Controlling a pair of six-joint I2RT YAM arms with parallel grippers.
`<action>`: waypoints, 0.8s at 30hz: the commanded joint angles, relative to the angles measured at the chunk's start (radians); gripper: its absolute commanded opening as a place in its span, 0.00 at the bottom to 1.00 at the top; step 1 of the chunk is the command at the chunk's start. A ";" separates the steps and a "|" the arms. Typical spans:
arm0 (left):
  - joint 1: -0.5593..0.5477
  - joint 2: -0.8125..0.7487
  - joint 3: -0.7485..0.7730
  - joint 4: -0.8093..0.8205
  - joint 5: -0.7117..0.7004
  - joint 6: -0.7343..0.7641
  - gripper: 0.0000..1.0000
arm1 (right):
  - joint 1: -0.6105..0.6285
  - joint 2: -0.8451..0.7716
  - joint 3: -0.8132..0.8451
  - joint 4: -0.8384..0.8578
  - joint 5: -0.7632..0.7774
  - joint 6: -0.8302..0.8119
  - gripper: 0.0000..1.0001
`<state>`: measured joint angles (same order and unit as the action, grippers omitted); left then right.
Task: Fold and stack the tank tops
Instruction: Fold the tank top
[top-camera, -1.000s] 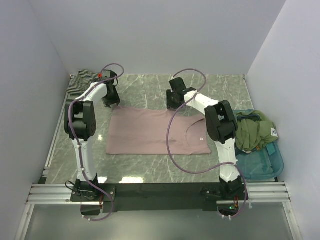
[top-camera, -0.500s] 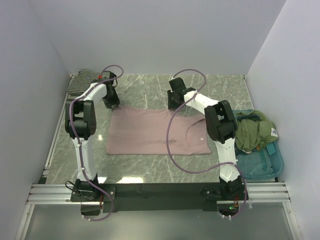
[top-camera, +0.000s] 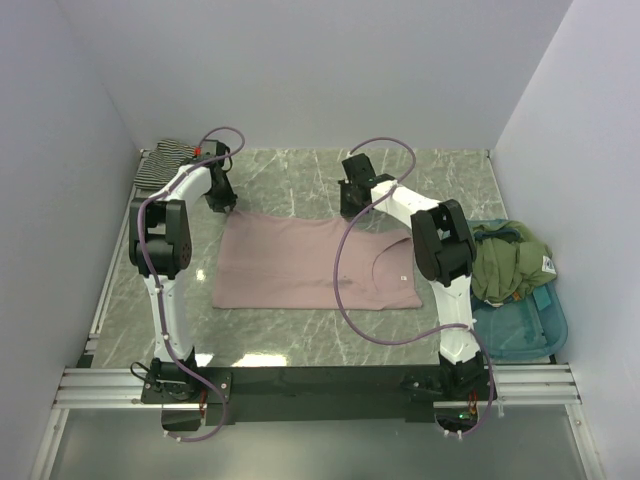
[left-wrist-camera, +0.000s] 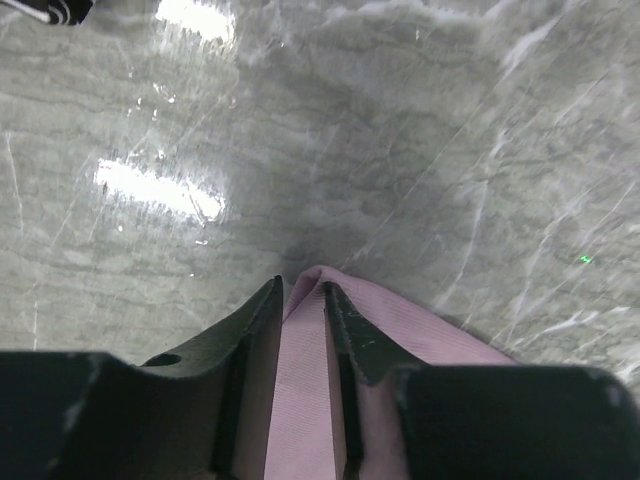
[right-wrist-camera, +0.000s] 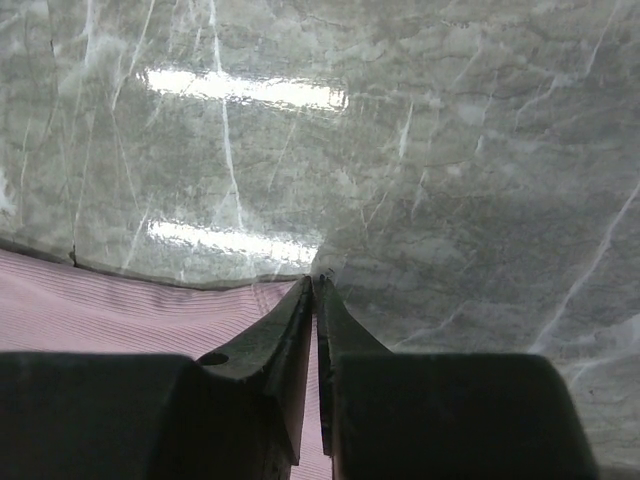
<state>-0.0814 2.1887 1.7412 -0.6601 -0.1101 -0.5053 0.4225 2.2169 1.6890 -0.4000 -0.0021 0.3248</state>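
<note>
Pink top (top-camera: 300, 265): flat on the middle of the table, long axis left to right, neckline toward the right; thin, soft, finely ribbed.
Left gripper (left-wrist-camera: 300, 285): part open around a raised fold at the top's far left corner.
Right gripper (right-wrist-camera: 318, 282): fingers pressed together on the top's far edge.
Striped top (top-camera: 165, 162): folded flat in the far left corner, partly behind the left arm.
Table (top-camera: 300, 330): glossy grey-green marble.
Tray (top-camera: 535, 335): teal plastic, off to the right, with a crumpled green garment (top-camera: 505, 262) heaped in it.
</note>
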 joint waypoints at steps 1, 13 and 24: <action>0.005 -0.020 0.026 0.042 0.020 0.011 0.27 | -0.005 -0.051 0.043 0.013 -0.016 0.010 0.12; 0.006 -0.069 -0.020 0.123 0.081 0.008 0.35 | -0.005 -0.088 0.028 0.027 -0.026 0.011 0.23; 0.006 -0.035 0.024 0.054 0.027 0.011 0.34 | -0.007 -0.102 -0.003 0.026 -0.033 0.000 0.39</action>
<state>-0.0795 2.1857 1.7229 -0.5949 -0.0669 -0.5056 0.4217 2.1689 1.6882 -0.3954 -0.0296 0.3386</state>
